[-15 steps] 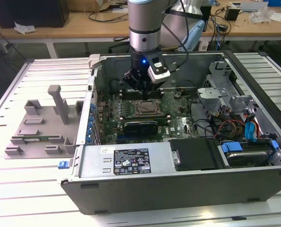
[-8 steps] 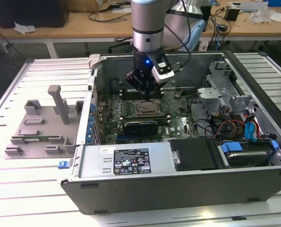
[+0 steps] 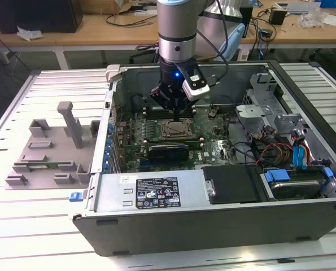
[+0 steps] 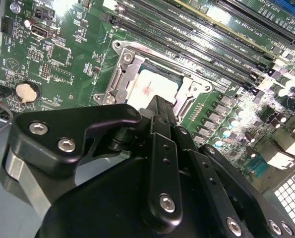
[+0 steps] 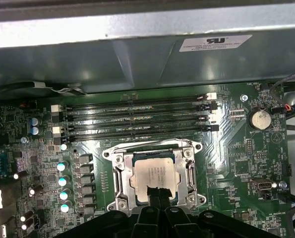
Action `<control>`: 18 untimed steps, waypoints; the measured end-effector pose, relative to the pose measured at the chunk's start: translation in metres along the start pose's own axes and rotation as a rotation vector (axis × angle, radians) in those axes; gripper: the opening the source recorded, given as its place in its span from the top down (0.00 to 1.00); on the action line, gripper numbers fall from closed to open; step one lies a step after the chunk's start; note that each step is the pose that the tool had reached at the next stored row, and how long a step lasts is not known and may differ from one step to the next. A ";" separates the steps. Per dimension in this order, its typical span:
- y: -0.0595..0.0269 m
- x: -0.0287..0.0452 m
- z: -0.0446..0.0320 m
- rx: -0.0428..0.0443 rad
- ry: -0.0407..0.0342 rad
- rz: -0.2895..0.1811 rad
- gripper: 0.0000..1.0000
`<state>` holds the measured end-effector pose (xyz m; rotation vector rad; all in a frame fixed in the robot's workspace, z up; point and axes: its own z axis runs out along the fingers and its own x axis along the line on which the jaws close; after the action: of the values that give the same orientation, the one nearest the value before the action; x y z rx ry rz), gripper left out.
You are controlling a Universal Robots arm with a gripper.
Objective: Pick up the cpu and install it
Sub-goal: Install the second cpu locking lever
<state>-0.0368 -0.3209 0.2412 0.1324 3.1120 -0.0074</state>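
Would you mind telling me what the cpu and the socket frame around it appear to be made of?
The cpu looks metal-topped: a flat, pale silver, satin lid that reflects light softly. The socket frame looks like bare stamped steel, brighter, with glinting edges and screw heads. The gripper beside them is matte black, metal or plastic.

Cpu [image 5: 154, 179] lying flat inside socket frame [image 5: 119, 176] on green motherboard [image 5: 236, 163]. End effector [image 5: 157, 194] fingertips pressed together, overlapping cpu's near edge. Memory slots [image 5: 137, 119] beyond socket.

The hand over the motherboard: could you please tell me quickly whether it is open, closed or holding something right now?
Hand: closed, fingertips together at the edge of the cpu, which lies in the socket; it is not gripping the cpu.
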 end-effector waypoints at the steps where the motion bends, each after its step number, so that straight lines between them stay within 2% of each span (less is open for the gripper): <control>1: 0.0000 0.0000 0.0000 0.0000 0.0000 0.000 0.89; 13: -0.0001 -0.0001 -0.0019 0.0000 0.0000 -0.001 0.89; 18: -0.0033 -0.0003 -0.0019 0.0000 0.0000 -0.001 0.89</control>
<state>-0.0368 -0.3241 0.2430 0.1306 3.1121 -0.0075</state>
